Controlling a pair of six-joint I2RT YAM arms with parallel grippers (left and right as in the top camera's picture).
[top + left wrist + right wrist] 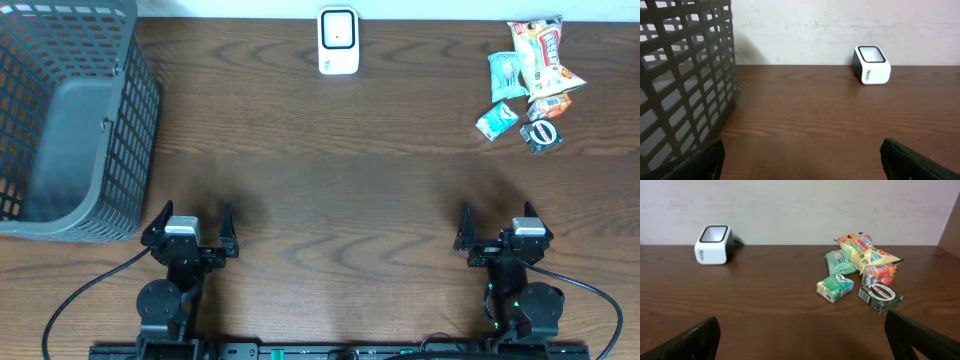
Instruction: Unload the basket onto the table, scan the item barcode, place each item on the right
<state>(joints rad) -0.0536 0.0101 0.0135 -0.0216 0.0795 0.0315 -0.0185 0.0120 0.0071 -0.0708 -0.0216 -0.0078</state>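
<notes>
White boxy scanner (338, 41) at 12 o'clock, colourful snack packets (536, 52) at 2; left gripper (194, 226), right gripper (497, 224) both spread wide, holding nothing

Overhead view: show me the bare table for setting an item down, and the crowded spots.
Widest free patch: the middle of the table, between the basket on the left, the scanner at the far edge and the snack pile far right. Also bare between scanner and snacks. Crowded: the snack pile, the basket corner.
</notes>
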